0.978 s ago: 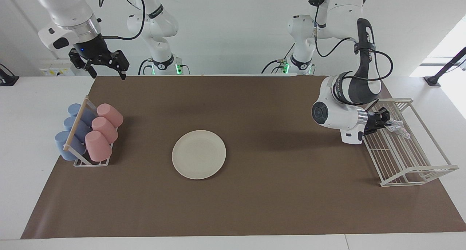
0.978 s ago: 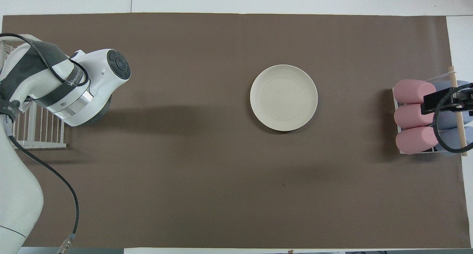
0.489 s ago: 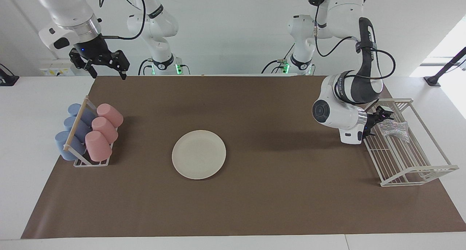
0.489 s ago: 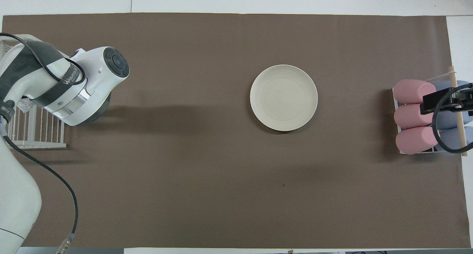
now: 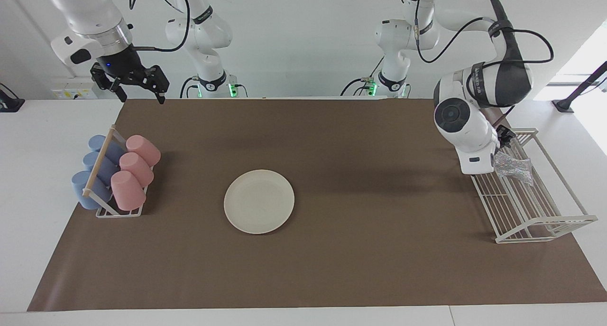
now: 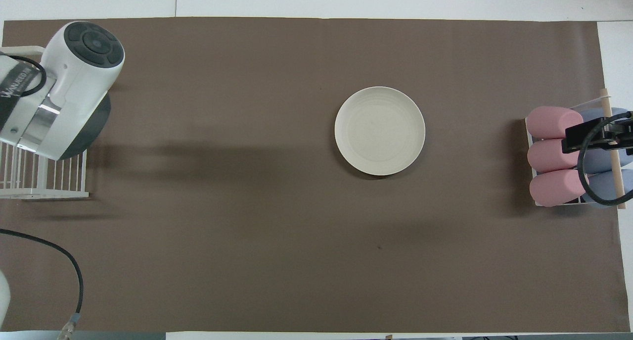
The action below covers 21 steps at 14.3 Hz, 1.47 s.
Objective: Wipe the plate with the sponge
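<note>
The cream-white plate (image 5: 259, 201) lies flat on the brown mat near the table's middle; it also shows in the overhead view (image 6: 380, 130). The silvery sponge (image 5: 513, 167) sits in the white wire rack (image 5: 536, 207) at the left arm's end of the table. My left gripper (image 5: 503, 140) points at a slant just above the sponge, mostly hidden by its own wrist. In the overhead view that wrist (image 6: 64, 92) covers both gripper and sponge. My right gripper (image 5: 138, 89) waits open and empty, high over the rack of cups.
A small rack (image 5: 116, 211) of pink cups (image 5: 128, 190) and blue cups (image 5: 87, 189) stands at the right arm's end of the table. In the overhead view the right gripper (image 6: 596, 134) covers part of it. Bare brown mat (image 5: 360, 250) surrounds the plate.
My left arm's wrist has risen and turned over the wire rack, its gripper still aslant. The sponge has barely shifted. The right arm has not moved.
</note>
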Motion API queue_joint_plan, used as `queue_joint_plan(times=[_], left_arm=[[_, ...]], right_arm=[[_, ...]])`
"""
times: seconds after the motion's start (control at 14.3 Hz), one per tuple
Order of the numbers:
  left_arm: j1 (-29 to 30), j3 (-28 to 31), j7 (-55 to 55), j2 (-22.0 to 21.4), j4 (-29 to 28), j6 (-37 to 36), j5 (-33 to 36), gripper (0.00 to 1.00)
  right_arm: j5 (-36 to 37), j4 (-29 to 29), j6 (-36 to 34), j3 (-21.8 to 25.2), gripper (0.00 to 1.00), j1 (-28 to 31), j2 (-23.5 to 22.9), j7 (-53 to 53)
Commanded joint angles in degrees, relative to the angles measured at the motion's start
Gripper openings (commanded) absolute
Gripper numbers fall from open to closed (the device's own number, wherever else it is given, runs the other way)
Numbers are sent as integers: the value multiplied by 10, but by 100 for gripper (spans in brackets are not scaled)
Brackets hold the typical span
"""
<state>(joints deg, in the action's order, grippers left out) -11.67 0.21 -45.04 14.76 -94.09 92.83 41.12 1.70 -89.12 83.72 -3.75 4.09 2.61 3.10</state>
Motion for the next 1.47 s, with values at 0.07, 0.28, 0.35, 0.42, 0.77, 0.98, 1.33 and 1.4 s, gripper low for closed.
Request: queue_joint_plan(times=[0.07,0.28,0.35,0.42,0.77,0.98,1.33,1.4], left_arm=[[8,9,52,-60,2,7,-101,100],[57,9,163,-126,3,-2,-215,100],[70,9,200,-146,3,-15,-244,100],[76,9,233,-158,3,-31,-262,100],[93,10,337,-216,-20,-113,-378,100],[96,10,379,-256,-92,-94,-429,100],[45,46,364,-199,-36,-16,-432,100],[30,66,363,-181,-9,-29,-432,100]], right_arm=[[-8,-7,8,-6,100,6,7,9],[-8,-7,8,-6,100,5,7,9],[-8,-6,8,-6,100,5,7,9],[-8,-7,8,-6,100,5,7,9],[-8,-7,8,-6,100,5,7,9],[-8,-6,8,-6,100,5,7,9],[-8,-7,8,-6,100,5,7,9],[-8,-7,8,-6,100,5,7,9]])
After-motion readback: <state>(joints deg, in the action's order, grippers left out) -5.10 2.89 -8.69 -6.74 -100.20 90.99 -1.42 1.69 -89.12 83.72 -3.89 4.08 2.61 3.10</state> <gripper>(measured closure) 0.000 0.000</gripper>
